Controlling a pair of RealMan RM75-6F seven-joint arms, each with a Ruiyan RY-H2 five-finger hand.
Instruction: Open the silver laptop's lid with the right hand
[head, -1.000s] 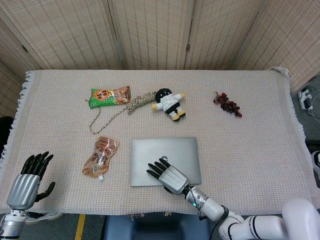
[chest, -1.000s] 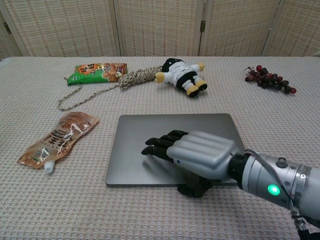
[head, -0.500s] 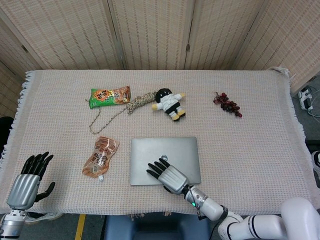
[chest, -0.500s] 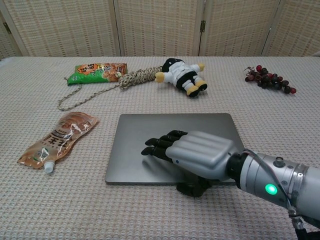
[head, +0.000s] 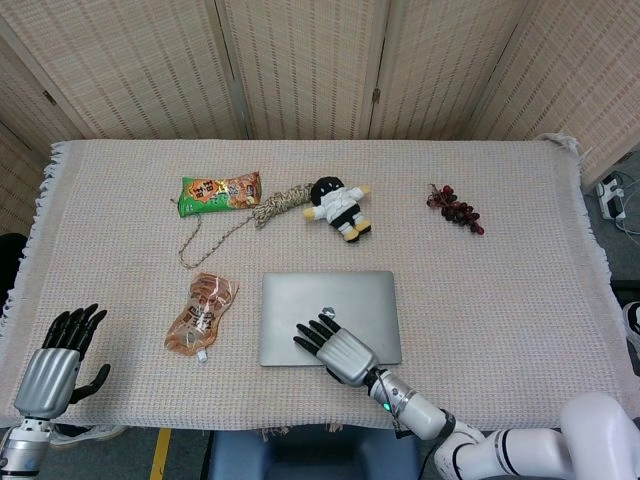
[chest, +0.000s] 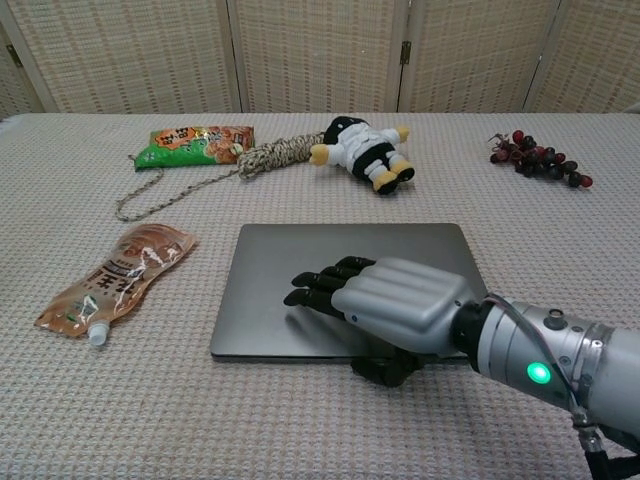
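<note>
The silver laptop (head: 330, 298) lies near the table's front middle; in the chest view the laptop (chest: 350, 252) lies flat on the cloth. My right hand (head: 340, 350) lies over the lid's front part. In the chest view the right hand (chest: 395, 305) has its dark fingers (chest: 320, 288) flat on top and its thumb (chest: 385, 370) against the front edge, but it does not yet pinch the lid. My left hand (head: 55, 365) hangs off the table's front left corner, fingers spread, holding nothing.
Behind the laptop lie a green snack bag (head: 220, 190), a coiled rope (head: 270, 208), a plush doll (head: 338, 207) and dark grapes (head: 455, 210). An orange pouch (head: 202, 314) lies left of the laptop. Folding screens stand behind the table.
The laptop has slid back a little under my right hand, and the hand has stayed at about the same height. The left hand has not moved.
</note>
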